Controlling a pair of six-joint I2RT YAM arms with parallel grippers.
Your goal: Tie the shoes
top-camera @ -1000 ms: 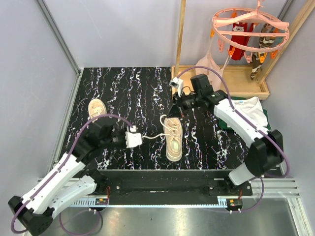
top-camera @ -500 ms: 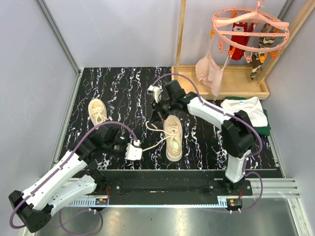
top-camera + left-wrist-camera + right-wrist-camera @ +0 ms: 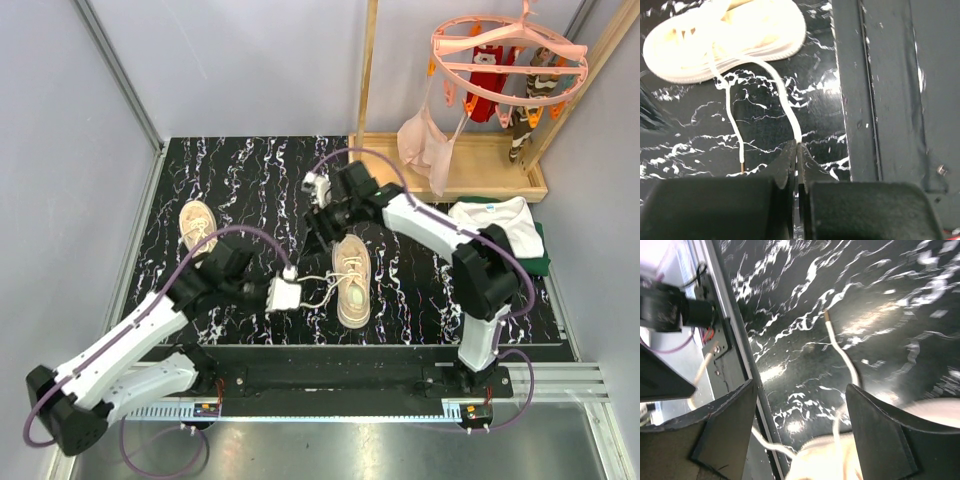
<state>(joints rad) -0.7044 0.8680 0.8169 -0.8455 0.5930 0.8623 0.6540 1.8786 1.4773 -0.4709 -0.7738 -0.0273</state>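
**Top view.** One shoe [image 3: 352, 282] lies mid-counter, towards the near edge of the black marbled counter [image 3: 240, 170]. The second shoe [image 3: 197, 225] lies by the left edge, untouched. The left claw [image 3: 285, 293] sits just beside the middle shoe, clamped on a lace strand [image 3: 320, 281]. The right claw [image 3: 323, 232] hangs over that shoe's far end, and from here its fingers are too dark to read.

**Left wrist view.** The left claw [image 3: 796, 147] is fully closed, pinching the lace strand [image 3: 785, 95] near its tip. The strand runs up to the shoe [image 3: 725, 35], which the top of the frame cuts off. A free lace end [image 3: 729, 115] lies loose on the counter beside the strand.

**Right wrist view.** The right claw [image 3: 801, 390] is spread wide and holds nothing. The free lace end [image 3: 840, 347] lies on the counter below the gap. The shoe [image 3: 825, 460] is only a blur at the bottom.

**Step in hand.** This appears to be crossing the laces: the right claw has just let go of its end, and no knot is visible. The next move probably calls for the right claw to draw away to the right while the left claw carries its strand across the free end.
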